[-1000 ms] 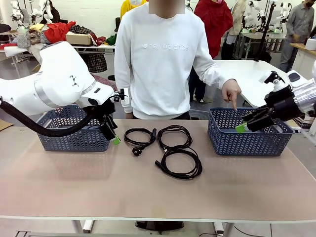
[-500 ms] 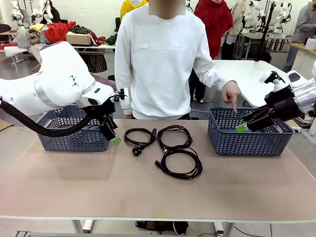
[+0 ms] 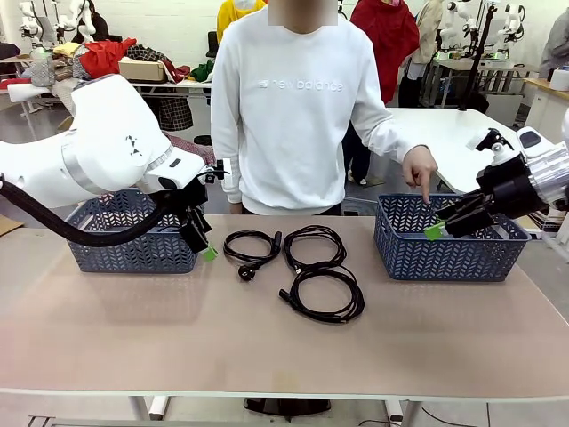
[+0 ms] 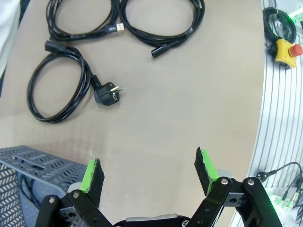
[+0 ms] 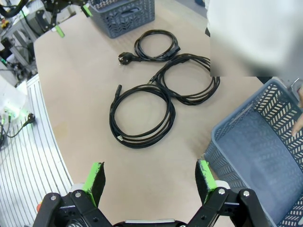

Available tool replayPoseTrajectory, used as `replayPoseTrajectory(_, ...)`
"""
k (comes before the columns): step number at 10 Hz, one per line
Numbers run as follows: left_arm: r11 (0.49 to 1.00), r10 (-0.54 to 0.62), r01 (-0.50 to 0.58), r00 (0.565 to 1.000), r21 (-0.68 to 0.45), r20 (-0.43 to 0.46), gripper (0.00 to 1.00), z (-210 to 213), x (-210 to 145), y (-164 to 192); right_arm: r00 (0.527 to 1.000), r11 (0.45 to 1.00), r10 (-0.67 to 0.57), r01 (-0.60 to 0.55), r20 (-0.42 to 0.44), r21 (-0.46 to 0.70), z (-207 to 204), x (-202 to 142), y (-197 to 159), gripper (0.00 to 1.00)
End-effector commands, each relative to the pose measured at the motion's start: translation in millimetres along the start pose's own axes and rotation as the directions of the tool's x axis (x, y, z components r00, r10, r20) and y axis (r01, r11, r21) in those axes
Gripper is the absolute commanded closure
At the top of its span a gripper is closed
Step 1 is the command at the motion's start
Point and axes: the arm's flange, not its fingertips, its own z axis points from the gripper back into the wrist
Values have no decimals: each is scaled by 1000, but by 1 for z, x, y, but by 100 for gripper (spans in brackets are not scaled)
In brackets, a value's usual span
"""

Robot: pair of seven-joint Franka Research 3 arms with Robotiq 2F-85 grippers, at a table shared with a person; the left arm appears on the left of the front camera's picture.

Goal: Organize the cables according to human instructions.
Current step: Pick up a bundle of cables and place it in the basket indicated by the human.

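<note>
Three black coiled cables lie mid-table: one with a chunky plug [image 3: 252, 249] [image 4: 59, 87] [image 5: 156, 45], one behind it to the right [image 3: 313, 245] [image 5: 189, 78], and one nearest me [image 3: 327, 294] [image 5: 142, 116]. My left gripper [image 3: 203, 240] [image 4: 149, 175] hangs open at the right end of the left basket [image 3: 133, 233], holding nothing. My right gripper [image 3: 449, 222] [image 5: 149, 177] stands open over the near rim of the right basket [image 3: 449, 253] [image 5: 255, 142], also with nothing in it. The person's hand [image 3: 420, 169] points a finger down into the right basket.
Both blue plastic baskets sit at the table's far side, left and right. A bit of black cord shows inside the left basket [image 4: 28, 165]. A yellow stop button [image 4: 284, 49] sits on the table's frame. The person stands at the far edge, middle.
The person's body has shifted slightly; the pointing hand stays over the right basket. Neither arm nor any cable has moved.
</note>
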Motion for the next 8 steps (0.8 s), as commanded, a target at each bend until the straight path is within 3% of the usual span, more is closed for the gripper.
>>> replayPoseTrajectory(1,1000,2,-2,1000,0,0,0,1,-1,0,1000,1000,12,-12,-29,4,-11,11,6,0)
replayPoseTrajectory(8,1000,2,-2,1000,0,0,0,1,-1,0,964,997,81,-77,-255,26,-97,64,40,0)
